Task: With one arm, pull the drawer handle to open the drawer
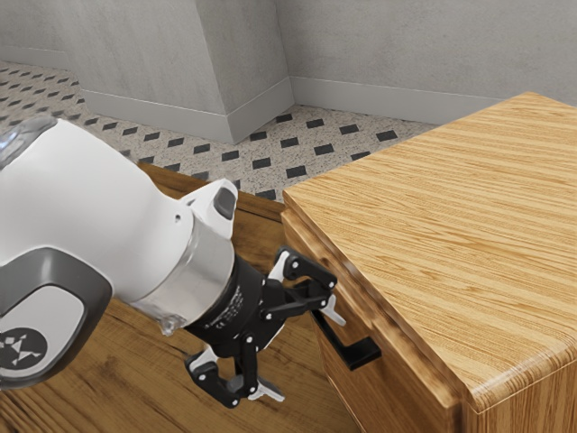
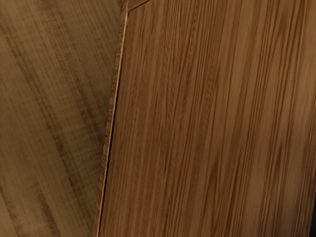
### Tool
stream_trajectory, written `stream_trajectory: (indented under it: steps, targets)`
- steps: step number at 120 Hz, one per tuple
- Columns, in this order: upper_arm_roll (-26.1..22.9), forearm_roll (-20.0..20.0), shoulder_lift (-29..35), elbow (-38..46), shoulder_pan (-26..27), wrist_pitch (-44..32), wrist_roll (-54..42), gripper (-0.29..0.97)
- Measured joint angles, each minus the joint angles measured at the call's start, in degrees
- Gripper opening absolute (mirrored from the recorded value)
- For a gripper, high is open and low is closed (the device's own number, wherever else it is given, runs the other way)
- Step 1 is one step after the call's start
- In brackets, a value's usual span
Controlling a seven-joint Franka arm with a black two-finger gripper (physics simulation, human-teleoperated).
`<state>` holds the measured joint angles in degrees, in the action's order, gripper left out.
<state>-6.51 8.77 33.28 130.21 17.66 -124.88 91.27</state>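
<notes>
Hovering wide open, black gripper (image 1: 301, 354) holds nothing; drawer handle (image 1: 353, 350) just beside upper fingertip (image 1: 334, 315), on cabinet (image 1: 451, 225) side; lower finger (image 1: 263, 393) below handle, apart from it.

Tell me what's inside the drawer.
Nothing inside shows: the drawer front covers it. Only its black handle is visible outside, with the open gripper near it.

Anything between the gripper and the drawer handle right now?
Nothing. In the exterior view the open gripper sits right beside the drawer handle, gap bare, only the drawer front behind.
</notes>
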Motion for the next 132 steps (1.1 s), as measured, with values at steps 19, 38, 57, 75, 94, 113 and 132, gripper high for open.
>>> stream_trajectory:
  steps: [19, 38, 57, 75, 94, 113, 132]
  targets:
    - [0.59, -0.64, 0.22, -0.18, 0.54, 1.62, 0.13, 0.68]
    - [1.31, -0.99, 0.38, -0.29, 0.19, 3.77, -0.41, 0.67]
    - [1.82, -1.52, 0.43, -0.33, 0.30, 6.11, -1.44, 0.67]
    - [2.37, -2.11, 0.47, -0.40, 0.57, 8.41, -2.26, 0.67]
    - [3.56, -4.37, 0.67, -0.91, 1.47, 11.55, -3.12, 0.68]
    - [4.14, -5.71, 0.70, -2.18, 2.18, 13.40, -3.99, 0.68]
    - [4.59, -5.81, 0.70, -3.32, 2.43, 14.36, -4.88, 0.67]
